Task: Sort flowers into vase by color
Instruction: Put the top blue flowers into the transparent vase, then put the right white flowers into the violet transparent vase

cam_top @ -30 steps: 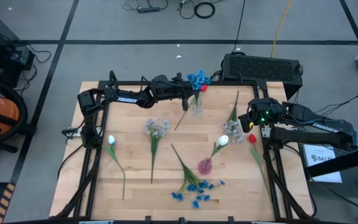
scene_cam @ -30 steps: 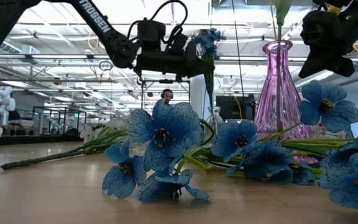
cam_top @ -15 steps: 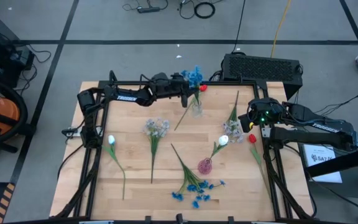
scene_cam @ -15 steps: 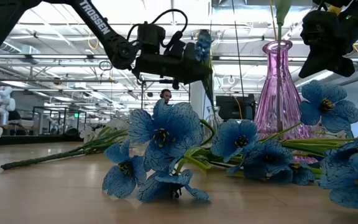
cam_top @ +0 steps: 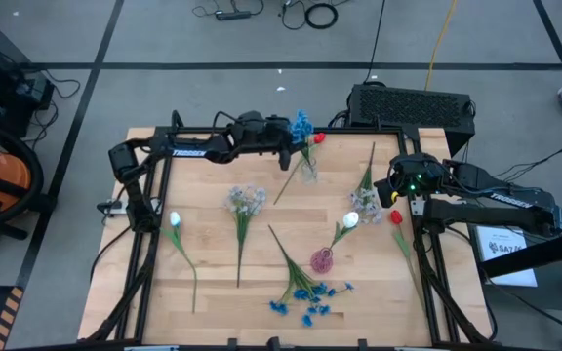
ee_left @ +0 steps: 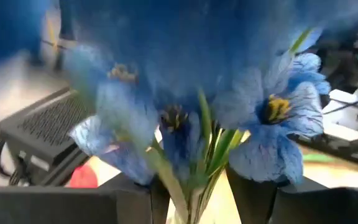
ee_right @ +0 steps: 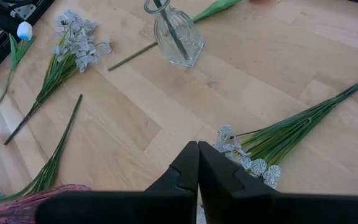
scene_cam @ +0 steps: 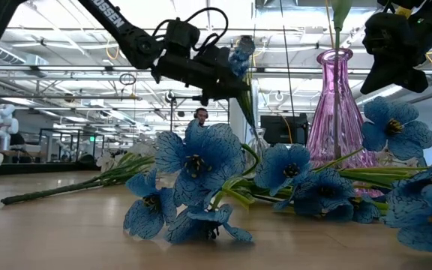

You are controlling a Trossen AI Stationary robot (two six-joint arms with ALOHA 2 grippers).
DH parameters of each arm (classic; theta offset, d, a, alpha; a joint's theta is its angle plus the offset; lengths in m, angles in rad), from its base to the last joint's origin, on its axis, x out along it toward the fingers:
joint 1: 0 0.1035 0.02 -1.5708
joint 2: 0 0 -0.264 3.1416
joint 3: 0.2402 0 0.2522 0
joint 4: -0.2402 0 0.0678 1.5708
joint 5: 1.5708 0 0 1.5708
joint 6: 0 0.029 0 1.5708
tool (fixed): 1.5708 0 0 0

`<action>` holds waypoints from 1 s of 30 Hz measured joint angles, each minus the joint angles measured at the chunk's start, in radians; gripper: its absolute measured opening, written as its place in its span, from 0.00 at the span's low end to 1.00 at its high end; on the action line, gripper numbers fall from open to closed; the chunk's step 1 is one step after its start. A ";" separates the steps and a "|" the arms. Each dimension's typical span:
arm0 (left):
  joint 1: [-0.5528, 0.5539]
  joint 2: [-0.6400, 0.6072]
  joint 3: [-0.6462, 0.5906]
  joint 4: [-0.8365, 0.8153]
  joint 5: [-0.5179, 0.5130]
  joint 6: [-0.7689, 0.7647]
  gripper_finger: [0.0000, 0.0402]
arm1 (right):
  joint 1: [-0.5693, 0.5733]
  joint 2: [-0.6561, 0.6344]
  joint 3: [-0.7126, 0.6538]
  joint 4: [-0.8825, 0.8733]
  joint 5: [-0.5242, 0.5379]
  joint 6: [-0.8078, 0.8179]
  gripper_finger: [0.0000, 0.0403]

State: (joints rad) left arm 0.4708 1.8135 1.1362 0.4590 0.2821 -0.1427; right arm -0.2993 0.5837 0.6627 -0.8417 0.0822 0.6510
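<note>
A bright blue flower (cam_top: 301, 125) stands with its stem in the clear vase (cam_top: 308, 172) at the table's far middle, next to a red tulip (cam_top: 318, 137). My left gripper (cam_top: 287, 148) is open just below the blue blooms (ee_left: 272, 118), a finger on either side of the stems. My right gripper (ee_right: 197, 167) hangs shut over a pale lavender-white cluster (ee_right: 244, 158) near the right edge. A blue cluster (cam_top: 310, 297), one white tulip (cam_top: 175, 220) (cam_top: 351, 219), another lavender cluster (cam_top: 245, 200) and a red tulip (cam_top: 395, 216) lie flat on the table. My left gripper stands open around the blue flower's stems (ee_left: 194, 180), just under the blooms and slanting down from the table's left. Whether a finger touches the stems I cannot tell. The flower stands upright in the clear vase.
A pink vase (cam_top: 322, 259) stands near the table's middle front, beside the blue cluster. A black box (cam_top: 413, 102) sits behind the far edge. Bare wood shows at the near left (cam_top: 144, 292).
My left gripper has opened and let go of the blue flower's stem. It has tipped its fingers downward and drawn back a little toward the table's left. The blue flower stays in the clear vase, its head shifted slightly left.
</note>
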 joint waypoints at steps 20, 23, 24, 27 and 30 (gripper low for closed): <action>-0.001 -0.106 -0.001 -0.276 0.000 0.189 0.36 | 0.000 0.000 0.000 0.001 0.027 0.029 0.00; 0.003 -0.153 -0.001 -0.324 0.000 0.230 0.36 | 0.000 0.000 0.000 0.001 0.034 0.011 0.00; 0.005 -0.169 0.000 -0.345 0.000 0.241 0.36 | 0.000 0.000 0.000 0.001 0.044 0.003 0.00; 0.008 -0.209 0.000 -0.447 0.000 0.273 0.36 | 0.000 0.004 0.000 0.003 0.053 -0.063 0.00; 0.008 -0.247 0.000 -0.578 -0.003 0.290 0.36 | 0.000 0.021 0.000 0.032 0.053 -0.096 0.00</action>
State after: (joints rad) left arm 0.4788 1.5666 1.1358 -0.1194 0.2792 0.1470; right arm -0.2996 0.6044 0.6624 -0.8099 0.1355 0.5549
